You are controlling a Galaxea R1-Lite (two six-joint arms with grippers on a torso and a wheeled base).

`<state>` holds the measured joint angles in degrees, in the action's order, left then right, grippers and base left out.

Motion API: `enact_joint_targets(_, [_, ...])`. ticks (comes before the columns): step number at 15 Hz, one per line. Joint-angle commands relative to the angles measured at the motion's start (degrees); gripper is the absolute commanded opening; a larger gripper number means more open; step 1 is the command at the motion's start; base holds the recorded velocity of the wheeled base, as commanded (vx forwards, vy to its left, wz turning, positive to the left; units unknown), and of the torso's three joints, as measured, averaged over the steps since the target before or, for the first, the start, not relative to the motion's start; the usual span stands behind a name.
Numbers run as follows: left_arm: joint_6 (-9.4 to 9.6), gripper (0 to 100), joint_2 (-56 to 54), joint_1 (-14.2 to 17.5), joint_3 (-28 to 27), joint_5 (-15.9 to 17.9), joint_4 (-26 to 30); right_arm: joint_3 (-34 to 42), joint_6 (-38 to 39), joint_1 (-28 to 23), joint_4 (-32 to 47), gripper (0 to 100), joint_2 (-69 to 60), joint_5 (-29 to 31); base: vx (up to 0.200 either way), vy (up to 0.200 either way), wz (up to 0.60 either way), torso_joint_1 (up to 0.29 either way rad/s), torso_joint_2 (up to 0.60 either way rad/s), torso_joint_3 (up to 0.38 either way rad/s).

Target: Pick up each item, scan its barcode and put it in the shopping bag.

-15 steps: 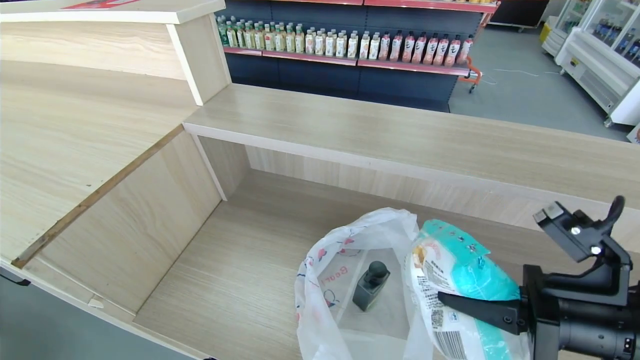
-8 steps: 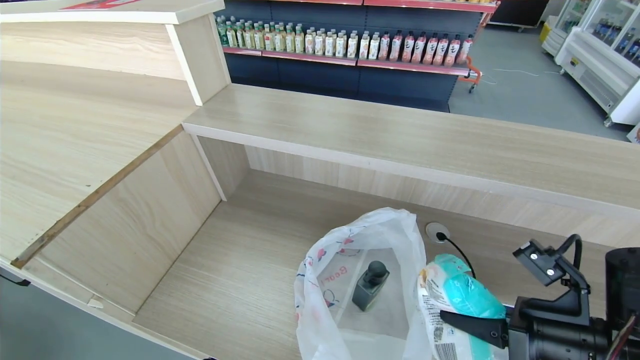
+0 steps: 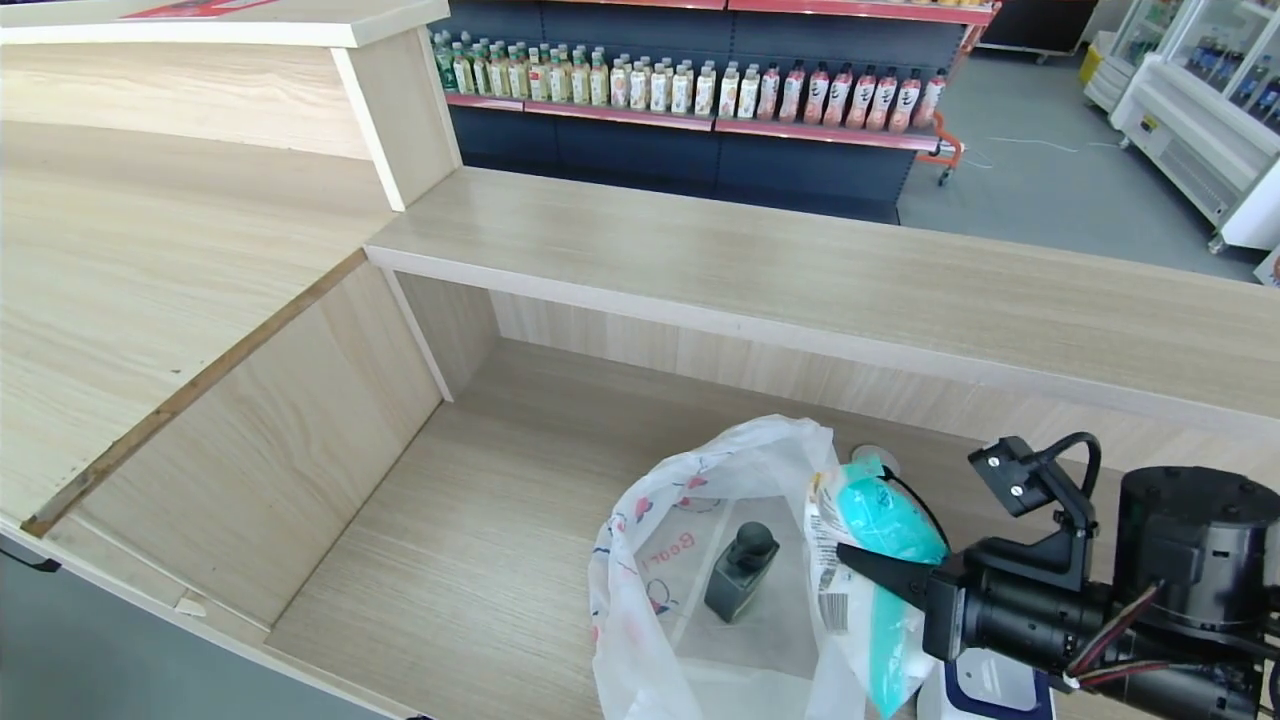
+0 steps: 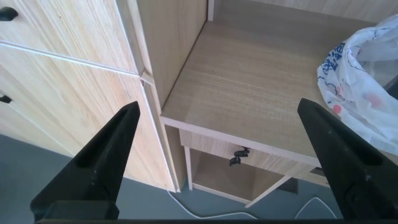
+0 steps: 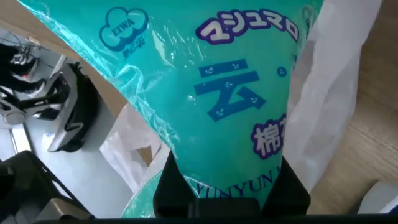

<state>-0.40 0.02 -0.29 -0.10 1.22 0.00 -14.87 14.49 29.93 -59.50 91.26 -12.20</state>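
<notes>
Gripping a teal snack packet (image 3: 882, 520), the right gripper (image 3: 860, 568) has its fingers clamped on the packet's middle; the packet hangs lengthwise, its barcode side turned toward the shopping bag (image 3: 640, 560); it sits at the bag's right rim, close against the thin plastic, and I cannot tell whether its lower end is inside the bag or just beside it; the bag stands open on the lower wooden counter (image 3: 480, 520); a dark bottle (image 3: 740, 575) stands inside it on the bottom; a black cable (image 3: 922, 508) runs behind the packet; a white device with a dark blue edge (image 3: 985, 688) lies under the right arm; the left gripper (image 4: 219, 106) hangs off the counter's near edge, fingers spread wide apart and holding nothing.
</notes>
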Motion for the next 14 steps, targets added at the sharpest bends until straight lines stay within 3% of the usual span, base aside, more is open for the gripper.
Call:
enact_joint_targets(1, [-0.04,100,-0.02,0.03,0.01,0.01,0.0,-2.27,-2.63,3.38,-0.35,0,-0.29,0.86,0.0,0.0,0.0,0.0,0.0,0.0])
enact_joint_targets(2, [-0.04,100,-0.02,0.03,0.01,0.01,0.0,-2.88,-11.42,4.61,0.44,0,-5.04,4.56,0.0,0.0,0.0,0.0,0.0,0.0])
enact_joint_targets(4, [-0.04,100,-0.02,0.03,0.01,0.01,0.0,-2.18,-23.81,3.91,3.87,0,-13.21,5.44,0.0,0.0,0.0,0.0,0.0,0.0])
enact_joint_targets(6, [-0.04,100,-0.02,0.03,0.01,0.01,0.0,-2.79,-31.9,0.39,9.93,0,-18.4,5.35,0.0,0.0,0.0,0.0,0.0,0.0])
enact_joint_targets(8, [-0.04,100,-0.02,0.03,0.01,0.01,0.0,-3.94,-44.82,-5.23,15.91,0,-23.67,5.26,0.0,0.0,0.0,0.0,0.0,0.0])
enact_joint_targets(10, [-0.04,100,-0.02,0.03,0.01,0.01,0.0,-4.2,-48.33,-6.37,16.35,0,-24.29,4.03,0.0,0.0,0.0,0.0,0.0,0.0])
enact_joint_targets(14, [-0.04,100,-0.02,0.03,0.01,0.01,0.0,-3.58,-48.6,-6.29,16.35,0,-23.85,1.13,0.0,0.0,0.6,0.0,0.0,0.002])
